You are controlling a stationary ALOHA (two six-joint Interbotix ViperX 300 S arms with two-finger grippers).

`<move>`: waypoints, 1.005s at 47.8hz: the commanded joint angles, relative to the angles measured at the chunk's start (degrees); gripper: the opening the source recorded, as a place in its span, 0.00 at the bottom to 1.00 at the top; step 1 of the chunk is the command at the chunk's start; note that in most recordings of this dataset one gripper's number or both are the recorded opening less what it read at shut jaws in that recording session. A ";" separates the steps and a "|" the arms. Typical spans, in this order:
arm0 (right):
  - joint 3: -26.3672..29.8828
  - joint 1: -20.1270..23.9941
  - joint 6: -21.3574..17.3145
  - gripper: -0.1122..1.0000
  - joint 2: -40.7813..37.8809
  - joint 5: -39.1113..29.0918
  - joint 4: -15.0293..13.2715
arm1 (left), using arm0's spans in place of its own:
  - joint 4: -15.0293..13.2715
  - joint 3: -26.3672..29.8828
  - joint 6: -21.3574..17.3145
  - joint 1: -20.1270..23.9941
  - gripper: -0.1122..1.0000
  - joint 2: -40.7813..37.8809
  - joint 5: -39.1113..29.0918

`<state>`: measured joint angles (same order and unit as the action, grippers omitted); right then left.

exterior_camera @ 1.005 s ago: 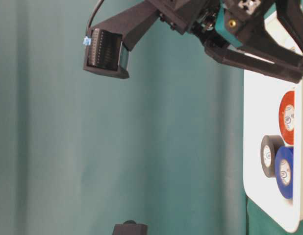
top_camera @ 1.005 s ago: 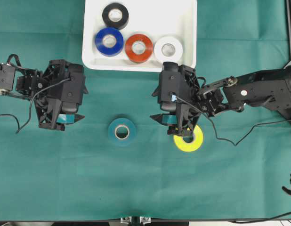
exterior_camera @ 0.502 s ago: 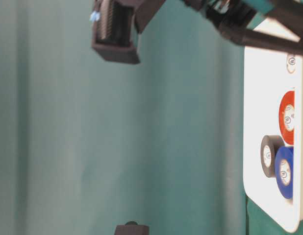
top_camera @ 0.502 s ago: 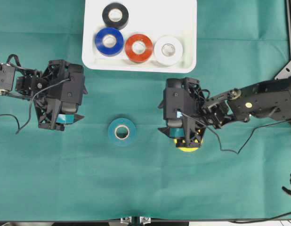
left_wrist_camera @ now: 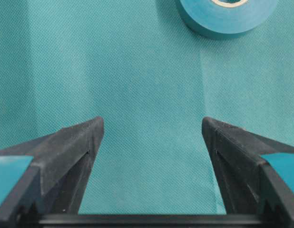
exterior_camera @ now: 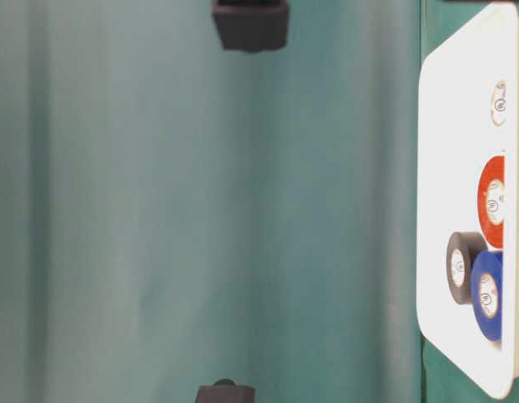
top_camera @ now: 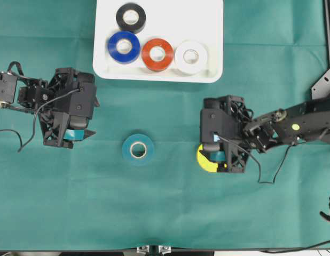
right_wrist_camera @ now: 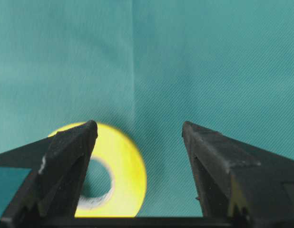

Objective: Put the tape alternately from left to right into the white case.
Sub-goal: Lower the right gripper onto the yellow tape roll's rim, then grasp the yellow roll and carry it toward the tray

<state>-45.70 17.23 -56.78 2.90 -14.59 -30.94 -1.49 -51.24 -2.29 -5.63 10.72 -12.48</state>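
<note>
Green cloth covers your whole worktable (top_camera: pixel 165 213), faintly creased but flat, so rolls sit steady on it. At the far edge the white case (top_camera: pixel 207 16) already holds the black roll (top_camera: pixel 131 17), blue roll (top_camera: pixel 124 47), red-orange roll (top_camera: pixel 157 54) and white roll (top_camera: pixel 191 56). Two remain on the cloth: the teal roll (top_camera: pixel 138 150) near the middle and the yellow roll (top_camera: pixel 206 160) to its right. Your right gripper (right_wrist_camera: pixel 137 142) hangs over the yellow roll, jaws spread, one finger crossing the roll, holding nothing. Your left gripper (left_wrist_camera: pixel 151 137) rests released, well apart from the teal roll. These rolls look light and stiff; pinch across the outer rim, since glossy sides may slip.
</note>
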 commanded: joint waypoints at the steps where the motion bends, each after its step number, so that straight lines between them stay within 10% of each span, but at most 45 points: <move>1: 0.18 0.97 -0.09 0.81 1.23 0.35 0.62 | 0.00 1.32 0.09 -0.09 0.86 0.97 0.44; 48: -1.76 1.32 -0.26 0.81 -3.43 0.44 1.58 | -0.09 2.64 0.09 0.70 0.86 -0.88 0.44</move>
<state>-48.25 18.37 -57.13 -0.79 -14.41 -29.44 -1.49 -49.48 -2.29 -5.10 9.32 -12.39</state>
